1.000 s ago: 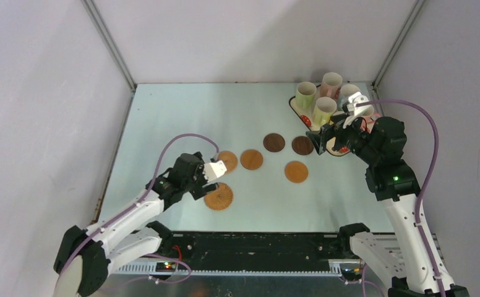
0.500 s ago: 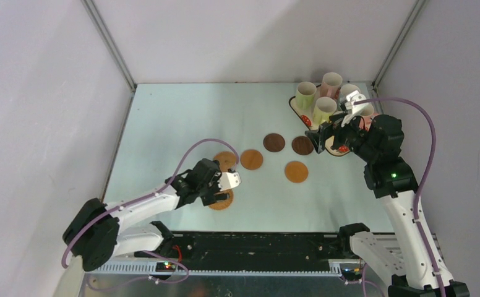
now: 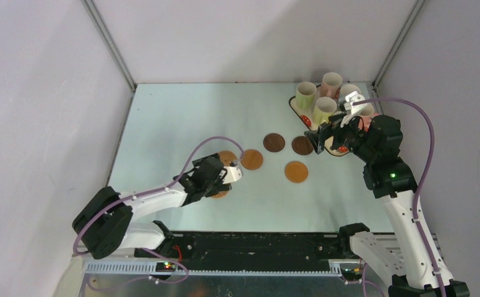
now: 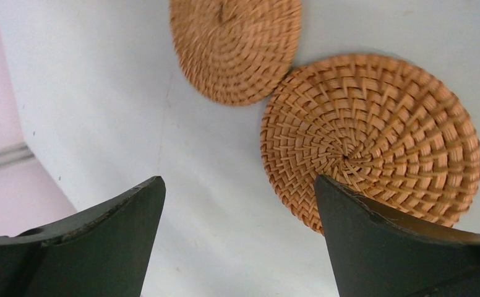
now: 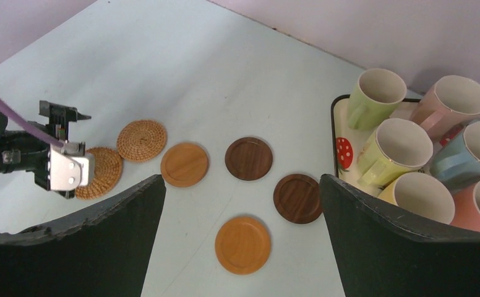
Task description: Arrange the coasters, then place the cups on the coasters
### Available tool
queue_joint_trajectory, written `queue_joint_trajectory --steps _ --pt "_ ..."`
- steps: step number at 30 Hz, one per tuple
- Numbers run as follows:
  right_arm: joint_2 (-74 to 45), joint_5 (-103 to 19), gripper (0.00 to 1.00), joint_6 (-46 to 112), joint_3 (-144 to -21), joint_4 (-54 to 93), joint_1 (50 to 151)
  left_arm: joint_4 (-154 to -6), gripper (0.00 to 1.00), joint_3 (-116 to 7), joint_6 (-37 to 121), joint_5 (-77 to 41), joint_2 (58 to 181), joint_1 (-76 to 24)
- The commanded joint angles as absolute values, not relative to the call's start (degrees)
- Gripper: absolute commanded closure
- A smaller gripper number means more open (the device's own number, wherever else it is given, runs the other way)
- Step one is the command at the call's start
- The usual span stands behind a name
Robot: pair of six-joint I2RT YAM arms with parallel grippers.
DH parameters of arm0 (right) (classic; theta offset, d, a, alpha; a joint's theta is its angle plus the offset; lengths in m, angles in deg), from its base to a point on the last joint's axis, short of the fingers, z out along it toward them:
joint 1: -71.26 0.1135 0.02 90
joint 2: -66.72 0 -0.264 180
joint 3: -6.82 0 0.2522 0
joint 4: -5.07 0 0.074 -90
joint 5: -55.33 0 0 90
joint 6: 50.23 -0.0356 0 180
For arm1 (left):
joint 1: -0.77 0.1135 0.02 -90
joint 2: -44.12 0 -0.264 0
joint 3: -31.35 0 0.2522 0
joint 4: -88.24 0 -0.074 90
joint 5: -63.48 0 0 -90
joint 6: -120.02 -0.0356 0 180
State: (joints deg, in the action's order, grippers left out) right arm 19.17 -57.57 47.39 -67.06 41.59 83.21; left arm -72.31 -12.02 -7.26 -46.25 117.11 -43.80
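Jo: Pale table [image 3: 182,124] under us. Our left gripper [image 4: 237,185] stands wide and empty over a woven coaster [image 4: 373,139], just beside its twin [image 4: 234,46].
Sam: Light, stiff, flat, we reckon — pinch its free rim. Our right gripper [image 5: 242,179] gapes wide too — cups [image 5: 404,145] sit in the tray [image 5: 339,124], far right.

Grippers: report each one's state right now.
Left gripper: open, empty, over a woven coaster.
Right gripper: open, empty.
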Motion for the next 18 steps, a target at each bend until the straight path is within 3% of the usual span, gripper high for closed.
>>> queue_joint_trajectory --steps 1,13,18 --pt "20.0 -56.9 0.0 48.1 -67.3 39.3 83.5 -70.8 0.02 -10.2 -9.2 -49.2 116.6 -38.3" --pt "20.7 -57.0 0.0 47.8 -67.3 39.3 83.5 -67.7 0.02 -15.2 -10.3 -46.5 116.0 -23.3" --pt "21.1 -56.9 0.0 47.8 -67.3 39.3 83.3 -69.4 0.02 -18.1 -8.3 -48.8 118.5 -21.8"
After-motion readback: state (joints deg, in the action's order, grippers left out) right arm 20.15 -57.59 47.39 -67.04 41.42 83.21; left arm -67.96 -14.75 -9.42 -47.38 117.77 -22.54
